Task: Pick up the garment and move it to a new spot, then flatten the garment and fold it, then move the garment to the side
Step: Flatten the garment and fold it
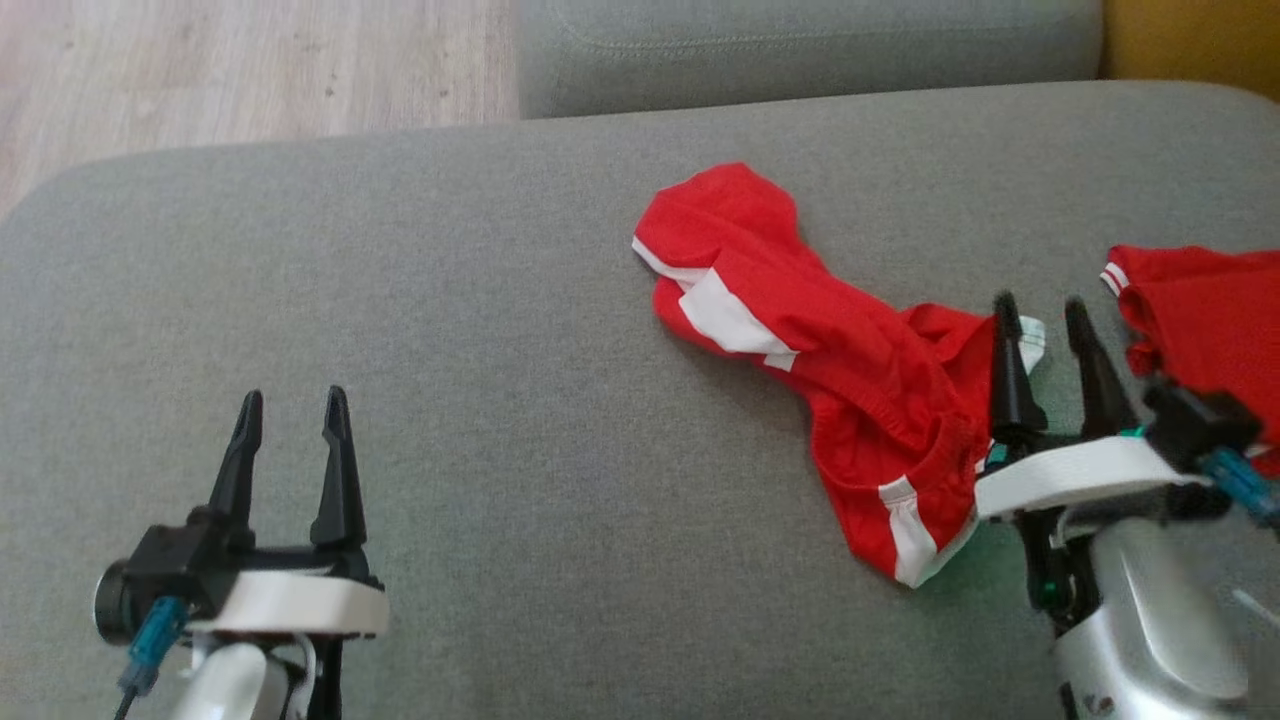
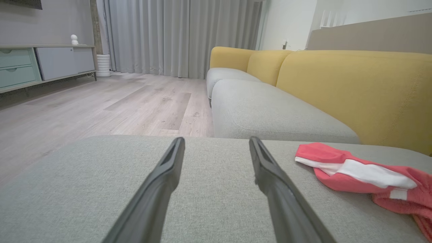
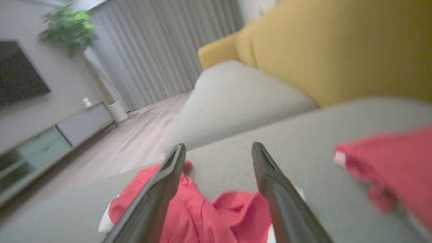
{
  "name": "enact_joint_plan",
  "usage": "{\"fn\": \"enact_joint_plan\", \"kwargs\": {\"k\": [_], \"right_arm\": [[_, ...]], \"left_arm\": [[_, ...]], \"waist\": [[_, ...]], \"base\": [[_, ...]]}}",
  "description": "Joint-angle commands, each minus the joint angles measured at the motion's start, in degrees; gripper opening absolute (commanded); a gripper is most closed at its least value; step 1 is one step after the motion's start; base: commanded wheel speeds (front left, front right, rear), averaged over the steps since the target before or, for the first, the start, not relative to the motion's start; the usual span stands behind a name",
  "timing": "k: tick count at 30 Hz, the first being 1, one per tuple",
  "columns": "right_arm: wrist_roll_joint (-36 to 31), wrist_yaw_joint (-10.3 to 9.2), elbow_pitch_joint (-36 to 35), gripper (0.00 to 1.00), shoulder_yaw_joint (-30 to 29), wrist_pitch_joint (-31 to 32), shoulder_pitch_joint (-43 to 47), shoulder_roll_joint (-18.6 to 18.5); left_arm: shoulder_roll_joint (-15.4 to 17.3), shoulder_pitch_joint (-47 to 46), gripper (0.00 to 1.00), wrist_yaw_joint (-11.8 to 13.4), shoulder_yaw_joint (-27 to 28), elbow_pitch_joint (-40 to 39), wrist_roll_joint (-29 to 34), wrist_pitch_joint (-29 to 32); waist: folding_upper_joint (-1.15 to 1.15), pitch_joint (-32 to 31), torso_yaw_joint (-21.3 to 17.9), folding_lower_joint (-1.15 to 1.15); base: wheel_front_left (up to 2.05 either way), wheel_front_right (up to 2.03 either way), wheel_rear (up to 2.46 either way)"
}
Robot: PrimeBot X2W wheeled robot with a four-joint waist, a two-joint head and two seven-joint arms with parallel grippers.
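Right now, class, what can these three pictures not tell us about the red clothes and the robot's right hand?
1. Second red garment: head view, cut off by the right edge and partly behind the right arm; its kind is unclear.
2. Crumpled red-and-white garment: its folds hide its full shape; right wrist view is blurred.
3. Right hand: open, but whether its fingers touch that garment cannot be told.

Grey sofa seat (image 1: 400, 300) out front, yellow backrest (image 2: 354, 87) running behind it, pale wood floor (image 2: 101, 104) off the edge. Across the room: grey curtains (image 2: 175, 37), a low sideboard (image 2: 44, 64) with a small white figure (image 2: 74, 39) on top, and a leafy plant (image 3: 69, 28) up high
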Motion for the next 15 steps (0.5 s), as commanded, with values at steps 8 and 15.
{"fn": "enact_joint_plan", "kwargs": {"k": [8, 15], "right_arm": [[-24.73, 0.40, -14.34, 1.00, 0.91, 5.86, 7.98, -1.26], [-22.88, 0.40, -22.28, 1.00, 0.30, 11.70, 12.49, -1.09]], "left_arm": [[1.86, 1.84, 1.00, 0.77, 2.16, -2.30, 0.31, -0.49], [1.06, 2.80, 1.00, -0.17, -0.37, -3.21, 1.04, 0.06]], "waist": [[0.00, -2.38, -1.00, 0.00], [0.00, -2.33, -2.13, 0.00]], "base": [[0.00, 0.00, 0.00], [0.00, 0.00, 0.00]]}}
